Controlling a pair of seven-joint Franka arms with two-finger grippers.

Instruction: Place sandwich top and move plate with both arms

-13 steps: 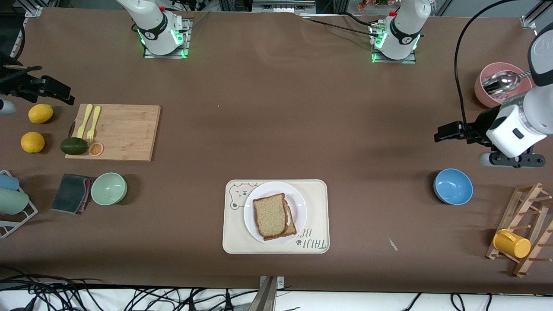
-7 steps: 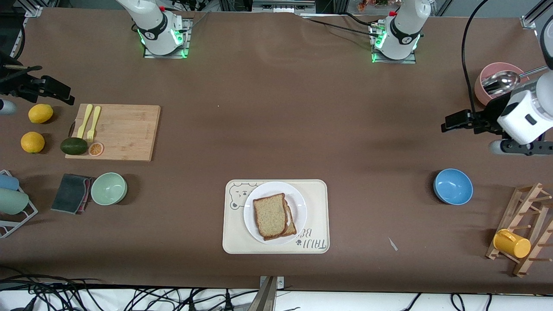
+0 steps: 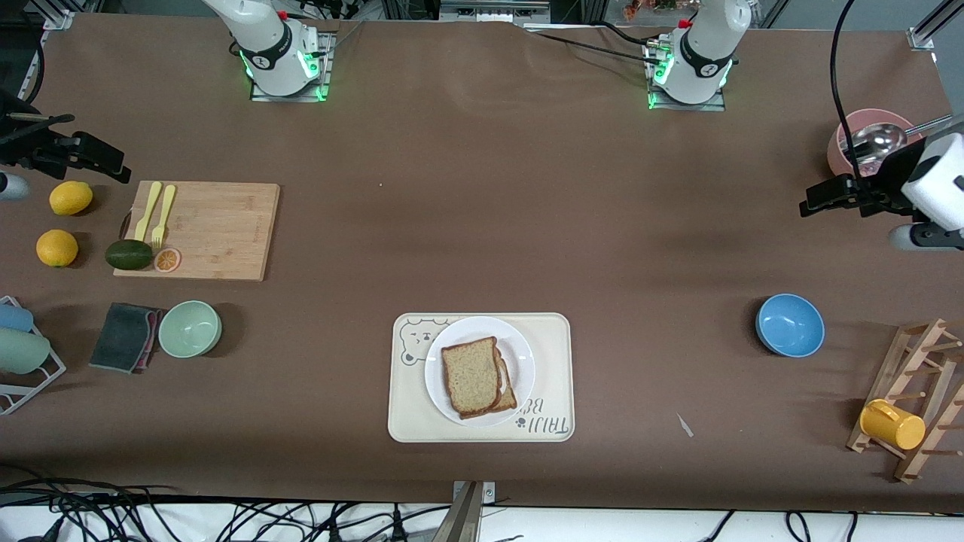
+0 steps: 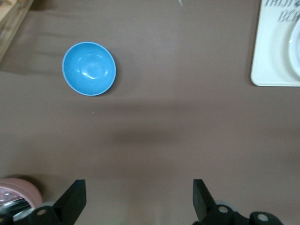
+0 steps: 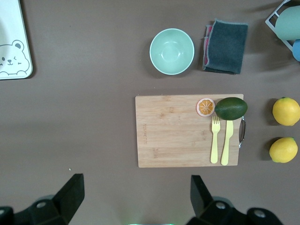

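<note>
The sandwich top [image 3: 470,375], a brown speckled bread slice, lies on another slice on the round white plate [image 3: 520,348]. The plate sits on the cream bear tray [image 3: 556,331], near the table's front edge. My left gripper [image 3: 840,207] hangs over bare table beside the pink bowl [image 3: 842,154], at the left arm's end. It is open with nothing between its fingers [image 4: 75,199]. My right gripper [image 3: 7,186] hangs at the right arm's end, beside the lemon [image 3: 71,197]. In the right wrist view it [image 5: 137,199] stands open and empty over the table next to the cutting board [image 5: 183,133].
A blue bowl [image 3: 789,324] and a wooden rack with a yellow cup [image 3: 892,424] stand toward the left arm's end. Toward the right arm's end are the green bowl [image 3: 190,328], a dark cloth [image 3: 123,336], an avocado [image 3: 129,254] and a second lemon [image 3: 57,248].
The left arm has drawn back from over the blue bowl's side toward the pink bowl and the table's end. The right arm, the sandwich and the plate have not moved.
</note>
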